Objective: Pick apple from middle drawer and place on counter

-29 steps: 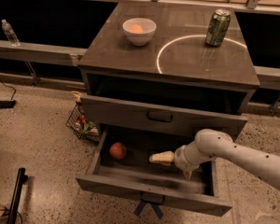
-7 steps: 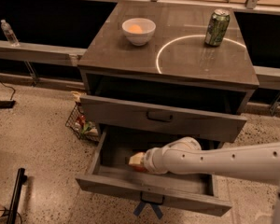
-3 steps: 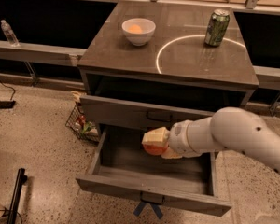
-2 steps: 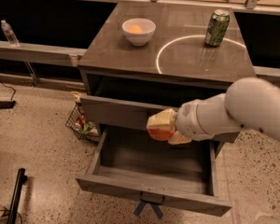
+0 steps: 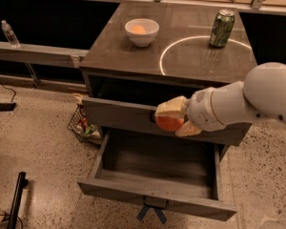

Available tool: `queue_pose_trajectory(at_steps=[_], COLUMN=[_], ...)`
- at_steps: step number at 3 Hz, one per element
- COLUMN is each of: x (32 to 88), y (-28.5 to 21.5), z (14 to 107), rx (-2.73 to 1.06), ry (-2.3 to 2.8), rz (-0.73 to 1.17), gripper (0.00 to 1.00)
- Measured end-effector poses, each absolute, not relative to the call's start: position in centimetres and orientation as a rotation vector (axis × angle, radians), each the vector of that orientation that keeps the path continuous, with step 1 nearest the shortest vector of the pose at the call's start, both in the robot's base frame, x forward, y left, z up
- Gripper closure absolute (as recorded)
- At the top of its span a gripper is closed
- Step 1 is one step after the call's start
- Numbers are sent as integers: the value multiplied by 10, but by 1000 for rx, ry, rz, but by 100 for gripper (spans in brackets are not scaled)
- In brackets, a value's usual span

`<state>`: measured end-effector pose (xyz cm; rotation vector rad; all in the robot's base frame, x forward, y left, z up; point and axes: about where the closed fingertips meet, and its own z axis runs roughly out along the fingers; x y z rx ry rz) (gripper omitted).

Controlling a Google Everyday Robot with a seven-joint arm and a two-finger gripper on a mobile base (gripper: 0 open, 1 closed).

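My gripper [image 5: 174, 120] is shut on the red-orange apple [image 5: 169, 123] and holds it in the air above the open middle drawer [image 5: 155, 200], in front of the drawer above it. The drawer is pulled out, with blue crossed strips under its handle, and its inside looks bare. The dark glossy counter [image 5: 119, 56] with a thin white ring lies behind and above the apple.
A white bowl [image 5: 142, 31] with a pale-orange fruit and a green can [image 5: 221, 28] stand on the counter. A wire basket [image 5: 83, 125] sits on the floor left of the cabinet. A water bottle [image 5: 8, 33] stands on the left ledge.
My gripper reached the apple in the drawer, closed on it and lifted it up and out; it now hangs higher, level with the upper drawer's front.
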<state>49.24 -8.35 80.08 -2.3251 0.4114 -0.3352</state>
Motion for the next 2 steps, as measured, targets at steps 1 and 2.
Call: queue_pose_trajectory(at_steps=[1, 2], x=[524, 564], y=[-112, -136], z=[833, 860], rx=[-2192, -2012], ry=[593, 764], rz=[-302, -227], gripper=[100, 100])
